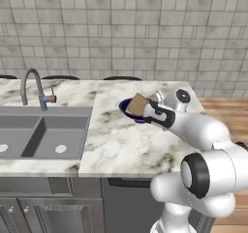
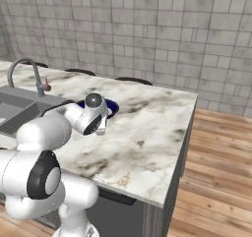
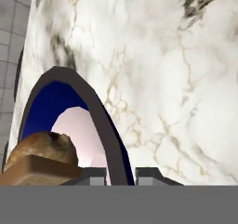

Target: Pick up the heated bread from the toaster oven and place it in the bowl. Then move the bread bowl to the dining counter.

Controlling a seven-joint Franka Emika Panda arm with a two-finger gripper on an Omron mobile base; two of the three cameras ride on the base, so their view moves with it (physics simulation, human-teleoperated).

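The bowl w/ the bread in it is held at the dining desk, over the marbled top just right of the sink. The claw is pinched narrow on the bowl's rim: in the hand view the dark rim runs down between the two tips, one tip inside the bowl, one outside. The bread is seen leaning in the bowl, tan face up, crust at the edge; its far end sticks up above the rim in the left base view. In the right base view the bowl is mostly hidden behind the wrist.

Step in hand, as judged: last leg of the task, i.e. bowl being set on the desk. The bread-into-bowl part looks done. Whether the bowl's base is already touching the top or held just above it can't be told; it looks tilted in the left base view.

Next move, as judged: bowl to be lowered flat, then the claw opened and lifted straight off the rim so the bowl isn't dragged or tipped & the bread isn't spilled.

No brands, labels or readable writing are seen anywhere.
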